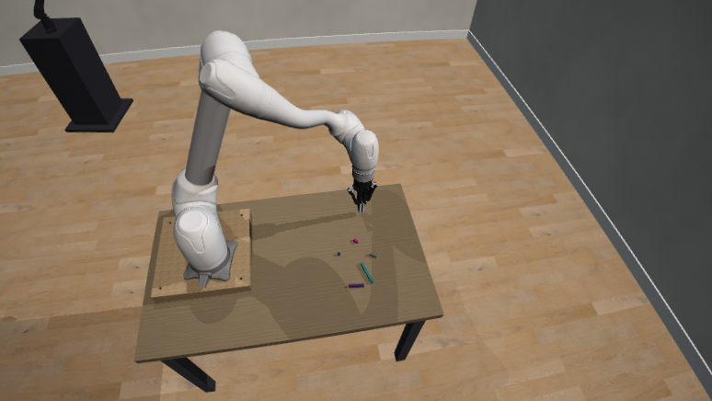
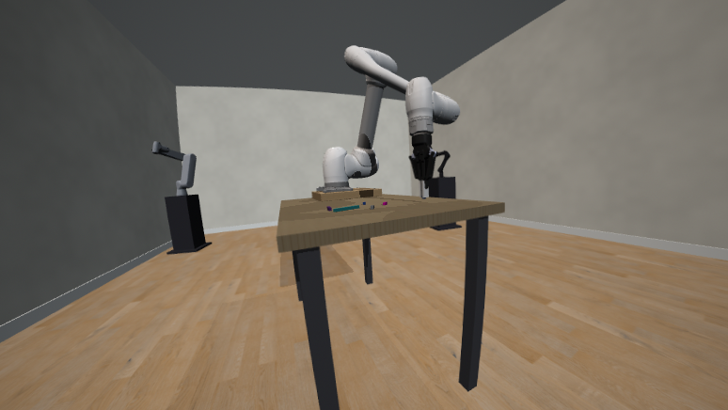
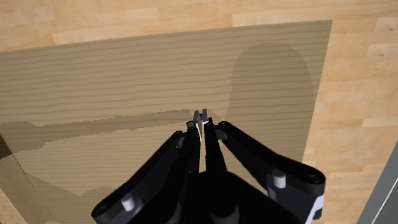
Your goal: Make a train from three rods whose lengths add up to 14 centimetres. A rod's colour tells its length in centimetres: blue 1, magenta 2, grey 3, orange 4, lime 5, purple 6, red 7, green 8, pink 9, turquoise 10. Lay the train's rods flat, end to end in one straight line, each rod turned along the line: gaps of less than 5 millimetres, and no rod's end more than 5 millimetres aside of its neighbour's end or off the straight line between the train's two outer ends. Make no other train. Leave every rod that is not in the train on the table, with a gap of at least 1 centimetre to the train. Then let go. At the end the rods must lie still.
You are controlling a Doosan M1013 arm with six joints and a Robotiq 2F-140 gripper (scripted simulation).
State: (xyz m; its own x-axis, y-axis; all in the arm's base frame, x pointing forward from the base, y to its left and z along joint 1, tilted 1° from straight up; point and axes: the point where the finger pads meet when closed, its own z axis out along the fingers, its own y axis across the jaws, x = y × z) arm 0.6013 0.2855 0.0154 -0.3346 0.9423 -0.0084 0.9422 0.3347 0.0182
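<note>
My gripper (image 1: 361,209) (image 2: 424,195) (image 3: 202,116) points down, low over the back right of the table. Its fingertips (image 3: 203,118) are nearly together on a small blue rod, mostly hidden by the fingers. Another blue rod (image 1: 338,254) (image 2: 364,203) lies on the table. A magenta rod (image 1: 355,241) (image 2: 385,203) lies nearest the gripper. A short grey rod (image 1: 373,255) (image 2: 371,207) lies behind a long turquoise rod (image 1: 366,272) (image 2: 346,209), which lies slanted. A purple rod (image 1: 356,285) (image 2: 328,208) lies crosswise near the turquoise rod's front end. The table rods lie apart.
The wooden table (image 1: 298,318) (image 2: 407,216) (image 3: 150,65) carries the arm's base board (image 1: 164,258) at its left. The table's back edge and right edge are near the gripper. Shadows of the arm fall across the table top.
</note>
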